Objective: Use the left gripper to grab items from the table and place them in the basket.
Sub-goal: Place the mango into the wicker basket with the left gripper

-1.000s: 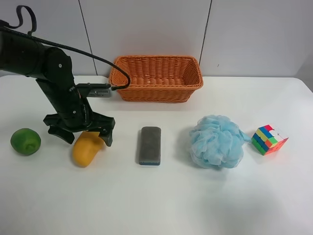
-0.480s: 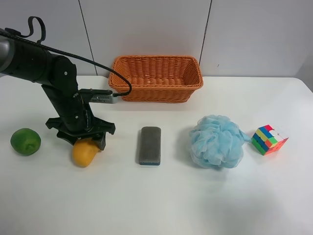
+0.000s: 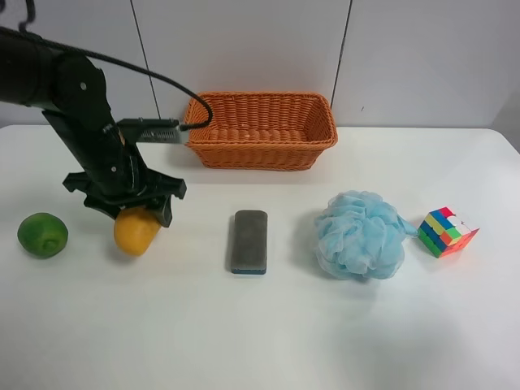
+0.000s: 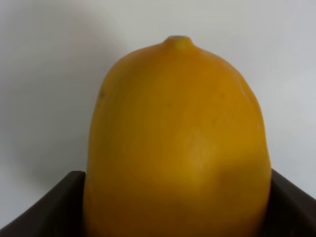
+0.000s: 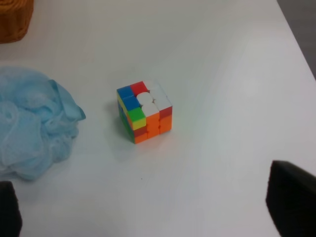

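My left gripper [image 3: 134,213], a black claw on the arm at the exterior high view's left, is shut on the yellow-orange fruit [image 3: 136,232] and holds it just above the white table [image 3: 260,333]. In the left wrist view the fruit [image 4: 177,143] fills the frame between the dark fingers [image 4: 47,210]. The wicker basket [image 3: 260,151] stands at the back, to the right of the gripper. On the table lie the green fruit [image 3: 42,235], grey block [image 3: 249,240], blue pouf [image 3: 359,236] and puzzle cube [image 3: 447,231]. My right gripper [image 5: 150,217] is open above the table near the cube [image 5: 144,111].
The grey panelled wall rises behind the table. In the right wrist view the pouf [image 5: 29,123] lies beside the cube, a corner of the basket [image 5: 15,19] shows, and the table's edge [image 5: 296,39] runs past the cube.
The left claw closed round the yellow-orange fruit, then lifted it off the table and shifted slightly toward the view's left. The other items have not moved.
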{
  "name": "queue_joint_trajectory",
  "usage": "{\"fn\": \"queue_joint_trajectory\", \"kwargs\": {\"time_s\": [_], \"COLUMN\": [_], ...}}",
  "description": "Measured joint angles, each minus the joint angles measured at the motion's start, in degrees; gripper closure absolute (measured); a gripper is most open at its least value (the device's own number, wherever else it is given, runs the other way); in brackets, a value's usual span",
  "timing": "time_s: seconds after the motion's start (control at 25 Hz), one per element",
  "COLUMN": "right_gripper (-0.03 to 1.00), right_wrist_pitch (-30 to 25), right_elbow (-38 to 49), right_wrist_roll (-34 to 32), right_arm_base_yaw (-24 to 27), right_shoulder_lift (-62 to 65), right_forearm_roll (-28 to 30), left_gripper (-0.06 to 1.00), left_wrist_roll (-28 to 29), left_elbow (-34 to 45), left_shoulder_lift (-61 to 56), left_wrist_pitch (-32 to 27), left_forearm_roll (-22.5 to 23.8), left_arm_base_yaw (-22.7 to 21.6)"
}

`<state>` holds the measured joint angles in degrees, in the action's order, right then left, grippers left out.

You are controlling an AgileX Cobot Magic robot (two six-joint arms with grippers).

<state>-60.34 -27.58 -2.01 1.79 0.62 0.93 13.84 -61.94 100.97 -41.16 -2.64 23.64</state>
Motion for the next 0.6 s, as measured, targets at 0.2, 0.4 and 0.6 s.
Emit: {"fn": "queue_joint_trajectory", "kwargs": {"time_s": [0.2, 0.4, 0.6], "right_gripper": [-0.03, -0.03, -0.03], "right_wrist_pitch": [0.0, 0.0, 0.0], "right_elbow": [0.0, 0.0, 0.0], "right_wrist_roll": [0.0, 0.0, 0.0], "right_arm_base_yaw": [0.0, 0.0, 0.0], "right_shoulder_lift": [0.0, 0.0, 0.0], "right_forearm_roll": [0.0, 0.0, 0.0], "left_gripper": [0.31, 0.31, 0.31], "left_wrist_roll": [0.0, -0.01, -1.26], "left_elbow": [-10.08, -22.92, -36.0], "left_shoulder_lift": [-2.64, -0.36, 6.88], "left_wrist_pitch": [-7.44, -13.38, -17.33], "left_forearm_roll": [0.0, 0.07, 0.23], "left_arm_base_yaw": [0.0, 0.0, 0.0]}}
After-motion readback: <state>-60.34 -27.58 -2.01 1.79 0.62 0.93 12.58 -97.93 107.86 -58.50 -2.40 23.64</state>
